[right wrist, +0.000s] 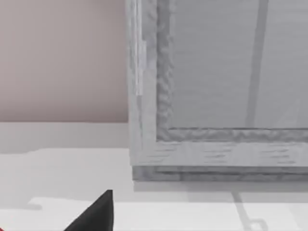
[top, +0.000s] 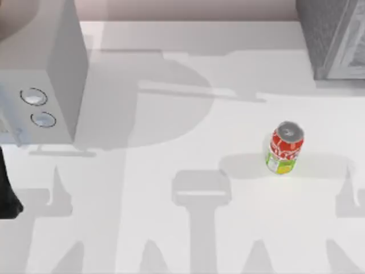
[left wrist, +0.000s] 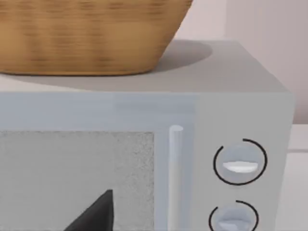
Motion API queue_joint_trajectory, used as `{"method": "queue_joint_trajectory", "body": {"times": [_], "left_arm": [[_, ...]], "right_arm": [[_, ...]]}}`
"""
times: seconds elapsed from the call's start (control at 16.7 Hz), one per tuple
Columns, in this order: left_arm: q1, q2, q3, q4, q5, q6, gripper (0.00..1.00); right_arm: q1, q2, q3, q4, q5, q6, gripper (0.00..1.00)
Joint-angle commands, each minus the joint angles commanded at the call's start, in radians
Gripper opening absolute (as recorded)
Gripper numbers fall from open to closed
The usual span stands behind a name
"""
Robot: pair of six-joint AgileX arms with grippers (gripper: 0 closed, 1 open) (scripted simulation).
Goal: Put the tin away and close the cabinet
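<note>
The tin (top: 284, 147) stands upright on the white table (top: 188, 240), right of the middle; it is red with a yellow-green lower band and a silver top. Nothing holds it. The cabinet (top: 325, 34), dark grey and speckled, sits at the table's far right corner. Its lighter framed panel door (right wrist: 216, 96) looms close in the right wrist view, with a dark tip of my right gripper (right wrist: 96, 214) low before it. I cannot tell whether the door stands open. A dark tip of my left gripper (left wrist: 96, 214) faces the pale box.
A smooth pale grey box (top: 51, 74) with two round dials (top: 34, 97) stands at the far left. A woven basket (left wrist: 86, 33) rests on top of it. Part of my left arm (top: 7, 191) is at the left edge.
</note>
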Motion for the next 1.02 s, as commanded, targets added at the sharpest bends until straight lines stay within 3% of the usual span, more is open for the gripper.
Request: {"method": "queue_joint_trajectory", "body": {"times": [0.24, 0.48, 1.02], "left_arm": [[0.000, 0.000, 0.000, 0.000, 0.000, 0.000, 1.00], [0.000, 0.000, 0.000, 0.000, 0.000, 0.000, 1.00], [0.000, 0.000, 0.000, 0.000, 0.000, 0.000, 1.00]], "right_arm": [[0.010, 0.007, 0.018, 0.025, 0.014, 0.002, 1.00], [0.084, 0.102, 0.084, 0.159, 0.092, 0.022, 1.00], [0.384, 0.739, 0.146, 0.575, 0.336, 0.138, 1.00]]}}
